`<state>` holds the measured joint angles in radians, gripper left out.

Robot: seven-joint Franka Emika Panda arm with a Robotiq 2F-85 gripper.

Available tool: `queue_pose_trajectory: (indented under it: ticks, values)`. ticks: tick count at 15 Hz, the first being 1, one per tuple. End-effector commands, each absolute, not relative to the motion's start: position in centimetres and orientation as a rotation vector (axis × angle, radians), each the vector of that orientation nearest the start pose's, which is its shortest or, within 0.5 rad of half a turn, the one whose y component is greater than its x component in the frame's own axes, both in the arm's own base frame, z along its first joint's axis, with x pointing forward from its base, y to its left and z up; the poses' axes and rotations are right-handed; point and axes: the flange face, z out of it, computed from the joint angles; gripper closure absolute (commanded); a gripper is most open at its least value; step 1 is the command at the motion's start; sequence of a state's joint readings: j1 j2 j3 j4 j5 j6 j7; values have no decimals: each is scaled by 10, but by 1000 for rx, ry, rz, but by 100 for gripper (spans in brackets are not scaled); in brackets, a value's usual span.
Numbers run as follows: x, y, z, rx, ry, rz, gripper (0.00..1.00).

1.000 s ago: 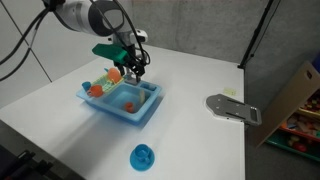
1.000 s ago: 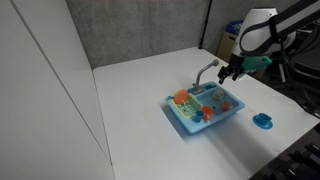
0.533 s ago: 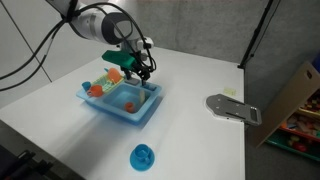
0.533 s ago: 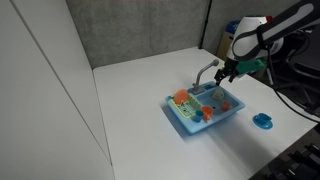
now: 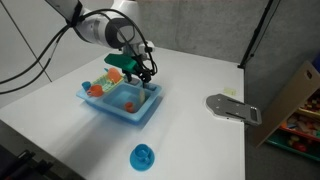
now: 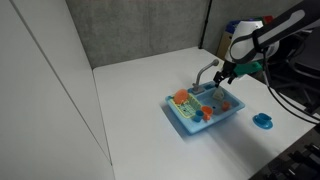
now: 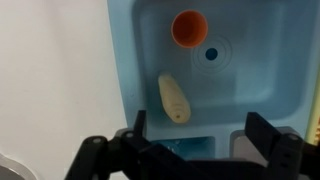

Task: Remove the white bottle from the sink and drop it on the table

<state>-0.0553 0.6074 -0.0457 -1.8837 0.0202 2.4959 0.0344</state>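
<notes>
The light-blue toy sink (image 5: 140,112) (image 6: 222,113) (image 7: 250,90) stands on the white table (image 5: 200,140) (image 6: 130,120). In the wrist view the cream-white bottle (image 7: 174,98) lies on its side in the basin near one wall, with an orange round item (image 7: 189,27) beyond it. My gripper (image 7: 203,132) is open and empty, hanging above the basin's edge, its fingers on either side of the space just below the bottle. In both exterior views the gripper (image 5: 146,72) (image 6: 228,74) hovers over the sink's far end by the grey faucet (image 6: 205,72).
Orange toy items (image 5: 97,89) (image 6: 182,97) lie in the sink's side tray. A small round blue dish (image 5: 143,156) (image 6: 263,121) sits on the table in front. A grey flat device (image 5: 232,107) lies at the table's edge, with a wooden shelf (image 5: 300,95) beyond.
The gripper has shifted slightly sideways and lower over the sink's faucet end. It stays open and empty.
</notes>
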Motion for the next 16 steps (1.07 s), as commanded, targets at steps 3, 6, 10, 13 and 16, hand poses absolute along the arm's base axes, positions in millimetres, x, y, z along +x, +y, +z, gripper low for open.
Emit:
queue_pose_trajectory:
  ticks: [3,6,10,13,16]
  values:
    - [635,-67,178,-3146,195,-2,0]
    - [635,-70,171,-3146,186,2,0]
    - [638,-73,163,-3145,140,-34,0]
    - [642,-75,159,-3141,92,-56,0]
    - [645,-77,154,-3137,37,-71,0]
